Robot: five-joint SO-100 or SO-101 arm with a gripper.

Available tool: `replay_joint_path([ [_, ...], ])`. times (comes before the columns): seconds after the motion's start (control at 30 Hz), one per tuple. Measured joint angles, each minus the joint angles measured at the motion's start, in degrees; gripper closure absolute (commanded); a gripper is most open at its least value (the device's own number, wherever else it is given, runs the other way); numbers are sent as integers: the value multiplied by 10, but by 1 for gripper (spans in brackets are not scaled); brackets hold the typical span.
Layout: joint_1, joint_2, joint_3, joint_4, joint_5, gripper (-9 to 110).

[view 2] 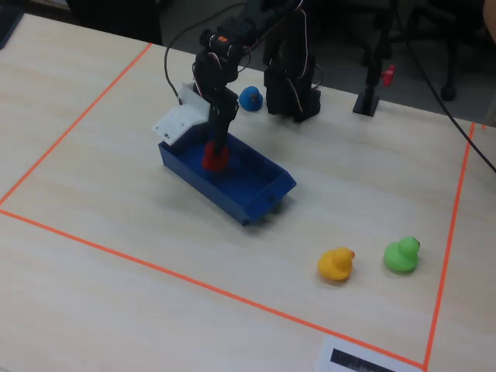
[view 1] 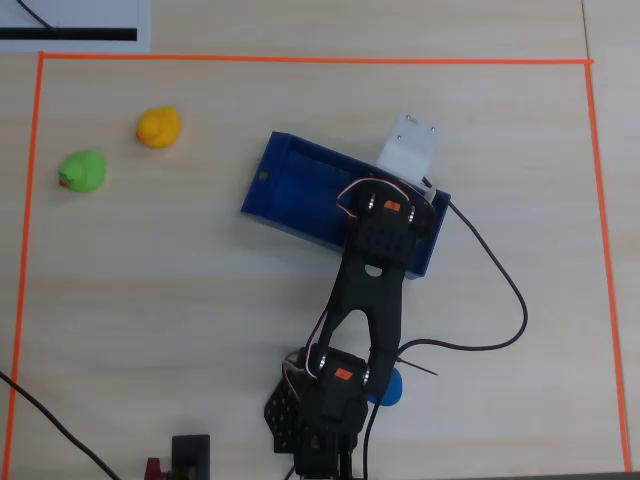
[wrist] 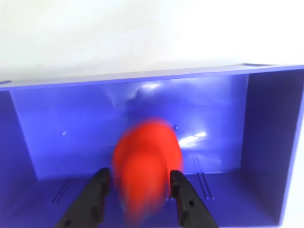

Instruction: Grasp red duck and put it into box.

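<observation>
- Between my end effector [wrist: 140, 192] fingers: the red duck [wrist: 145, 164], blurred, jaws apart beside it, whether gripping, can't tell.
- Below, the box [wrist: 266, 142]; duck could bounce out.

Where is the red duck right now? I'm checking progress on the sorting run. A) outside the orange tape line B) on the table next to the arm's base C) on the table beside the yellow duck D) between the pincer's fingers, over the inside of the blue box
D: in the wrist view the blurred red duck sits between the pincer fingers with the box floor behind it; the fixed view shows it inside the walls.
</observation>
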Motion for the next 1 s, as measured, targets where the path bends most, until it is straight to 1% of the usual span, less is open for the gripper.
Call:
replay_joint_path([
  [0.13,4,0,0,-1,-5,81],
  [0.3,4,6,0,-31,-4,82],
  [0.5,4,62,0,-82,34,96],
  [0.57,-14,89,0,-82,36,101],
  [0.77,-116,182,13,-11,36,101],
  [0.9,-189,252,85,6,34,101],
  [1.0,-219,319,174,-1,16,101],
])
